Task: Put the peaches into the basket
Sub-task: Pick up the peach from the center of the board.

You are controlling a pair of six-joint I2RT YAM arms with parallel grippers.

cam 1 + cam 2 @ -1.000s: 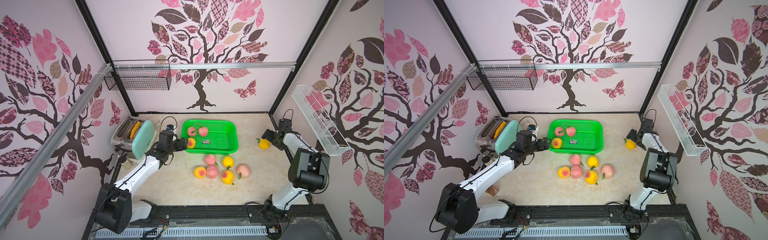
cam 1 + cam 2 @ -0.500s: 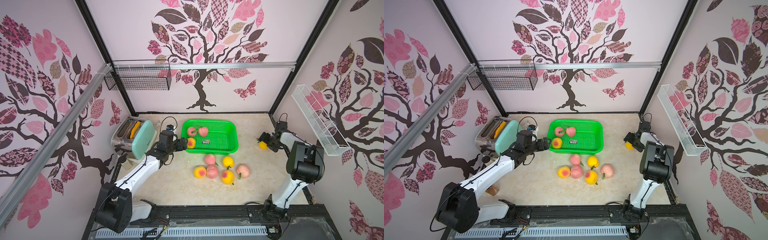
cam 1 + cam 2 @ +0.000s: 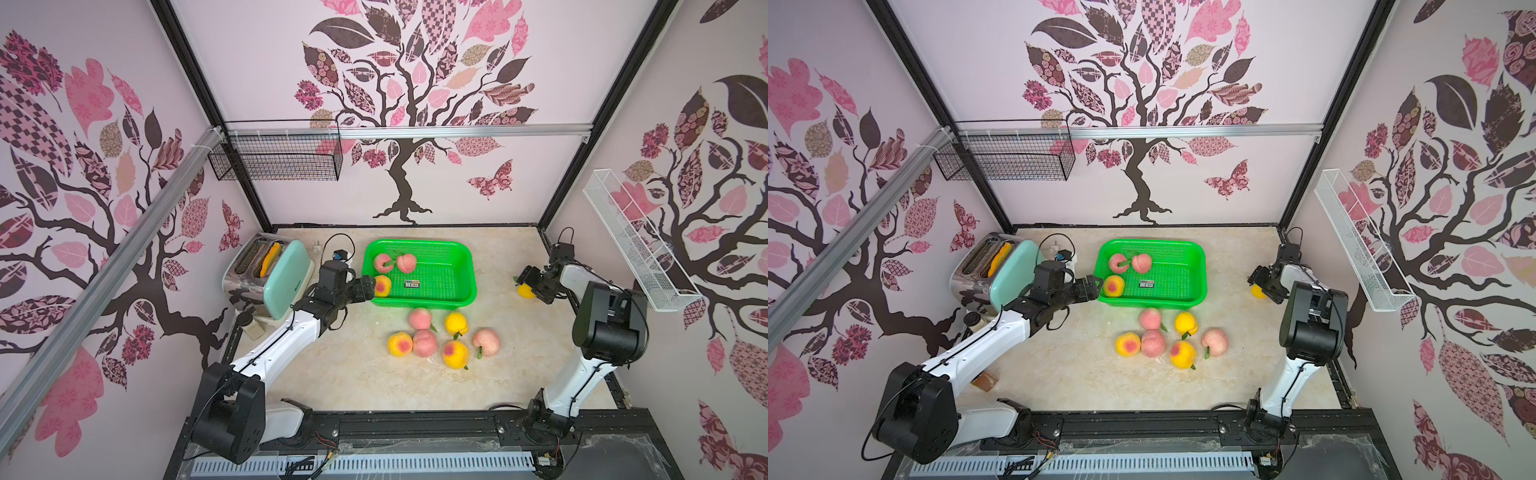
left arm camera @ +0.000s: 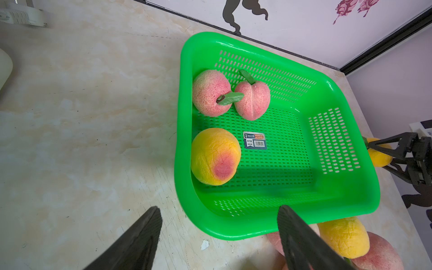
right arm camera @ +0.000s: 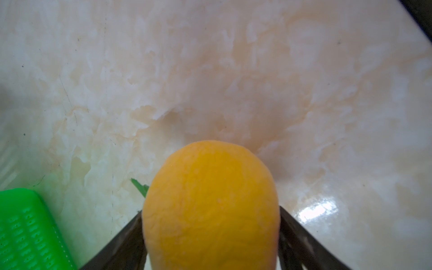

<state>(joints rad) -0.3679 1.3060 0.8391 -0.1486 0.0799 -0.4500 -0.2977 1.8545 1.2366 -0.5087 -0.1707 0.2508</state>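
Observation:
The green basket (image 3: 471,272) stands mid-table and holds three peaches: two pink (image 4: 211,92) and one yellow-orange with a red blush (image 4: 215,156). Several more peaches (image 3: 424,343) lie in a cluster on the table in front of it. My left gripper (image 3: 369,286) hovers open and empty at the basket's near left corner, its fingers (image 4: 145,233) spread over the rim. To the right of the basket, my right gripper (image 3: 527,286) is shut on a plain yellow peach (image 5: 210,205) low over the table; both fingers press its sides.
A mint and chrome toaster (image 3: 272,276) with an orange slice in a slot stands left of the basket. A black wire basket (image 3: 274,156) hangs on the back left wall, a long white wire one (image 3: 640,245) on the right wall.
My right gripper has moved onto the lone yellow peach and closed its fingers against it. The left arm has stayed where it was.

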